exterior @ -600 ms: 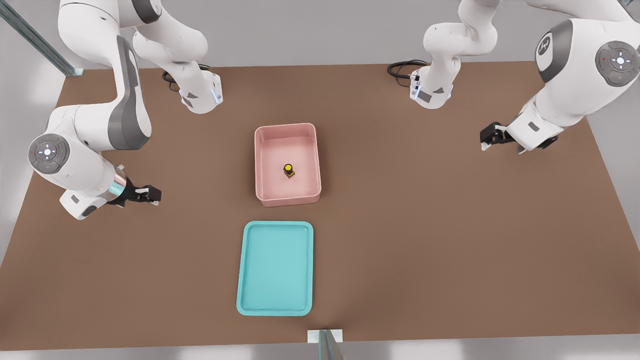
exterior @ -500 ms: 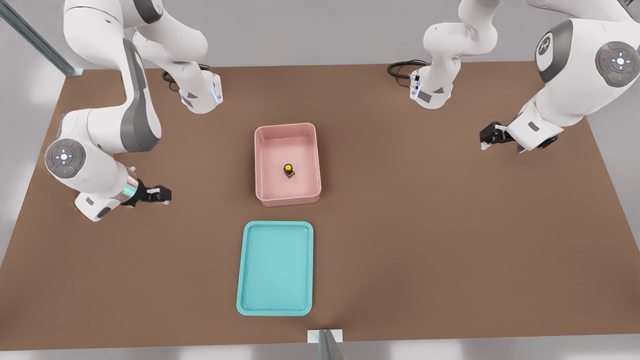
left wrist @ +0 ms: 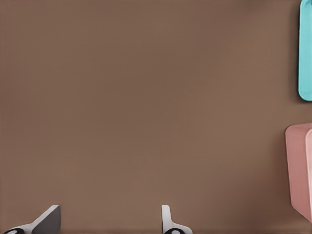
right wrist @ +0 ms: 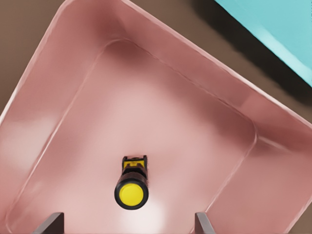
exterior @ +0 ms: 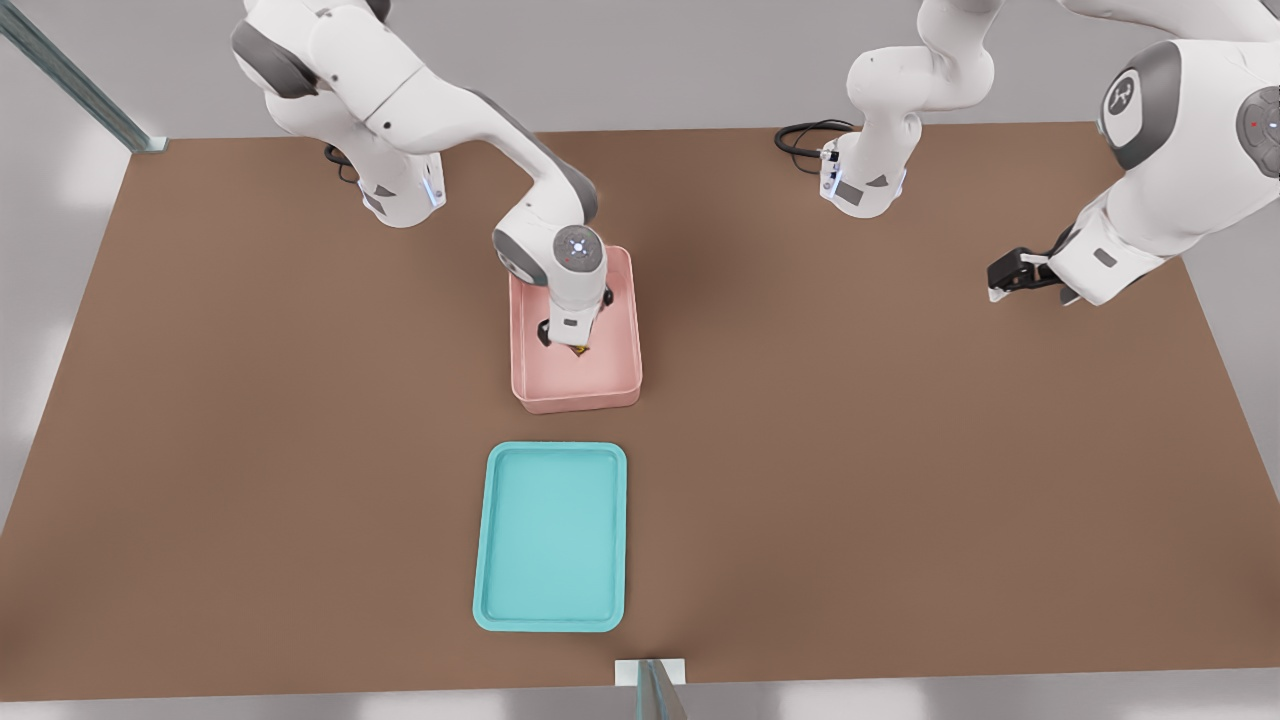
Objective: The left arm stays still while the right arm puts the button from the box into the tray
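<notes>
A: So, where is the gripper [exterior: 572,343]?

B: Over the pink box [exterior: 625,335], pointing down into it from above. In the right wrist view its two fingertips [right wrist: 48,223] stand wide apart, one on each side of the button [right wrist: 131,187], with nothing between them touching.

A: And the button itself?

B: It stands upright on the floor of the box [right wrist: 204,146], near the middle (yellow cap up, dark base below). The fingers are not closed on it. From the front view the arm's wrist hides nearly all of it; only a small dark and yellow bit of the button [exterior: 579,351] peeks out under the gripper.

A: What about the tray [exterior: 553,536]?

B: It lies flat on the brown table [exterior: 900,450], closer to the camera than the box and apart from it, with a strip of table between them. A corner of the tray [right wrist: 278,29] also shows in the right wrist view, beyond the box's wall.

A: Anything else around?

B: A black cable [exterior: 805,135] lies at the far edge of the table.
</notes>
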